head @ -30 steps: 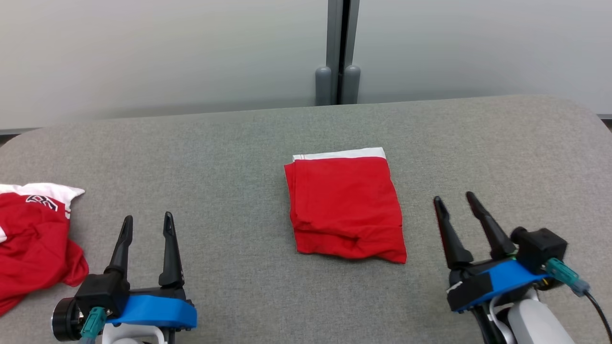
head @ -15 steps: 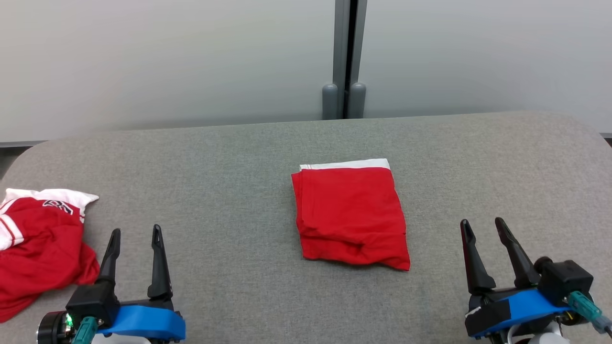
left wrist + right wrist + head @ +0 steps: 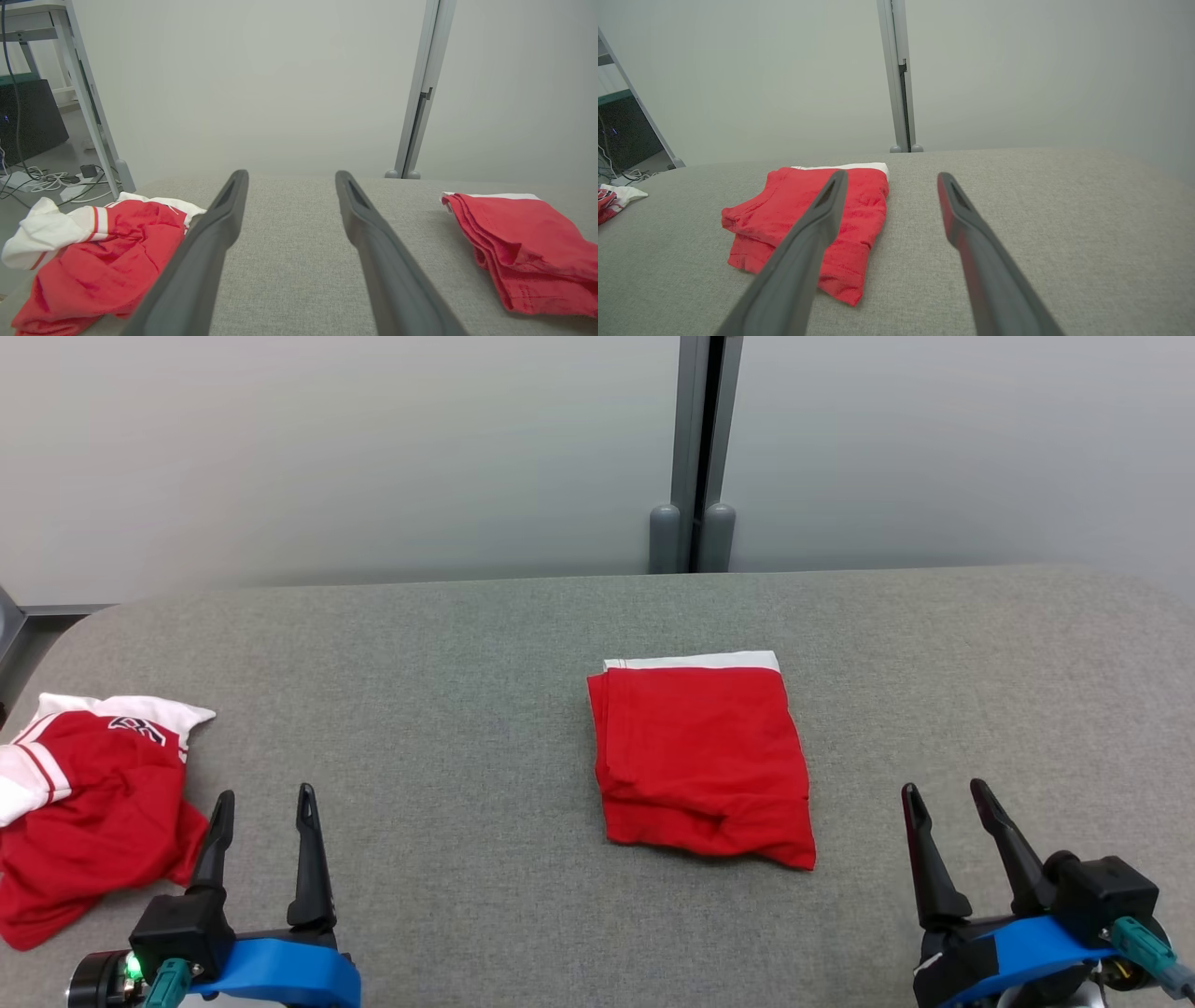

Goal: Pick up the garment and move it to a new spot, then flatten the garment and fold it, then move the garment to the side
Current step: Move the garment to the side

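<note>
Folded red cloth garment with white hem (image 3: 702, 761) lies on grey felt table (image 3: 467, 663), between left gripper (image 3: 264, 793) and right gripper (image 3: 945, 788), both spread, empty. Near edge seems loose: pinch all layers.

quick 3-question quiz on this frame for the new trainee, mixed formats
1. Fill in: the left gripper and the right gripper are both ____.
2. True or false: the folded red garment hangs from the right gripper.
3. The crumpled red-and-white garment lies nearest to: A) left gripper B) right gripper C) folded red garment.
Key: 1 open; 2 false; 3 A.
</note>
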You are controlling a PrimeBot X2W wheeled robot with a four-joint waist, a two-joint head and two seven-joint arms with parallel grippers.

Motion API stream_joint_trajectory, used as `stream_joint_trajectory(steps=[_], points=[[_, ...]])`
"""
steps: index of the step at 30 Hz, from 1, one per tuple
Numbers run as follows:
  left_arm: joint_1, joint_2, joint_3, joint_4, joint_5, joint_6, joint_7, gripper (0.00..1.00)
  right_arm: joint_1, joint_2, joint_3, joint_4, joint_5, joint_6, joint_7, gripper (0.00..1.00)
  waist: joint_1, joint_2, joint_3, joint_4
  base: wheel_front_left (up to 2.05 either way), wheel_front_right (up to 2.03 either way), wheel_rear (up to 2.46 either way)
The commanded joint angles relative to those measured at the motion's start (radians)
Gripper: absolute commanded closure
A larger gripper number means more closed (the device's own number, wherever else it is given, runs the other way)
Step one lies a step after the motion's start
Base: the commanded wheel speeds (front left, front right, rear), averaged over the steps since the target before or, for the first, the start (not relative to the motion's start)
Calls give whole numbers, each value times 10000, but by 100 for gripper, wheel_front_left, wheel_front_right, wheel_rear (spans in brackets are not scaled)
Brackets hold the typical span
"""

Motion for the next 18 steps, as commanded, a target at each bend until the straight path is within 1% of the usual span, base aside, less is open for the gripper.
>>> stream_joint_trajectory(steps=[1,10,18], points=[[115,47,-24,-50,-10,58,30,0,186,20,6,-48,75,5,29,0,0,-1,-6,8,0,0,0],[202,103,-80,-146,-75,152,80,0,164,21,-13,75,109,5,192,0,0,-1,-1,-12,0,0,0],[-230,96,-208,-180,-149,120,30,0,-1396,19,-25,325,-221,5,460,0,0,-1,443,134,0,0,0]])
